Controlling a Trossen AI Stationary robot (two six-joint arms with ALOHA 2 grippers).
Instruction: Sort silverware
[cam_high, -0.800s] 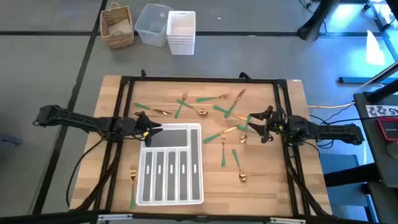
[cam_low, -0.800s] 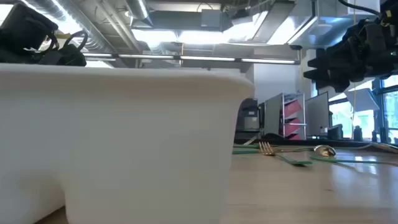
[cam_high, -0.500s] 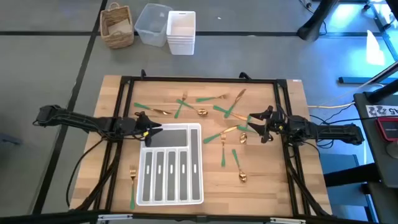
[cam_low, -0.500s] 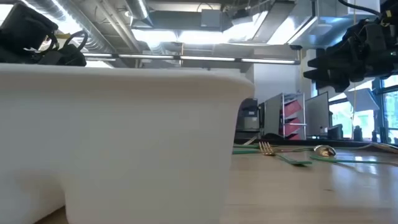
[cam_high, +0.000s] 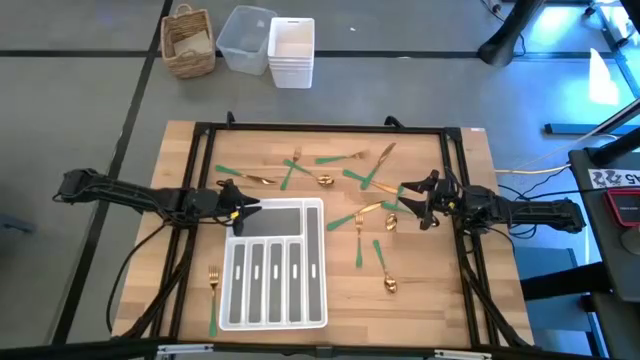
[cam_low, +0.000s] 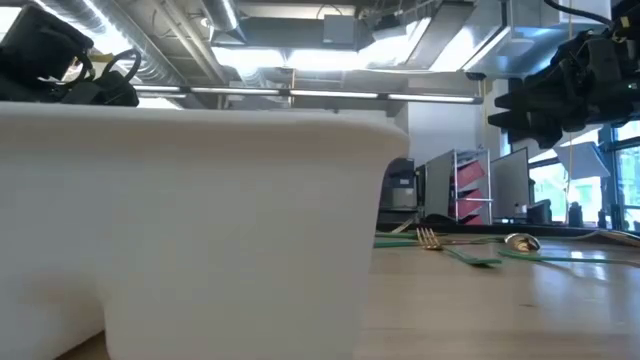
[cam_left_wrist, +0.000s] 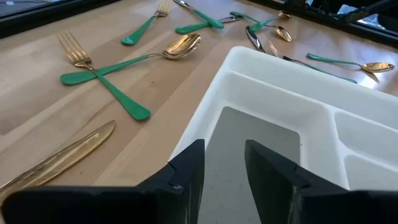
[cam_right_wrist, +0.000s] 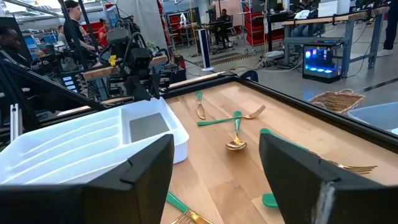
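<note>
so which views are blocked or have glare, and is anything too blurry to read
Low view: the white organizer tray sits right at the lens and fills most of the frame, soft and featureless; ceiling lights glare above it. High view: evenly lit, the silverware small but distinct. Left wrist view: the left gripper looms dark and blurred. Right wrist view: the right gripper is blurred too, the room behind cluttered.

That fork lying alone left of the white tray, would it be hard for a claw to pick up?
Probably fiddly. The fork looks thin and lies flat on the table, leaving little to grip. Its shiny gold head may be slippery. It looks stiff and light, so a nudge would likely slide it, not roll it.
</note>
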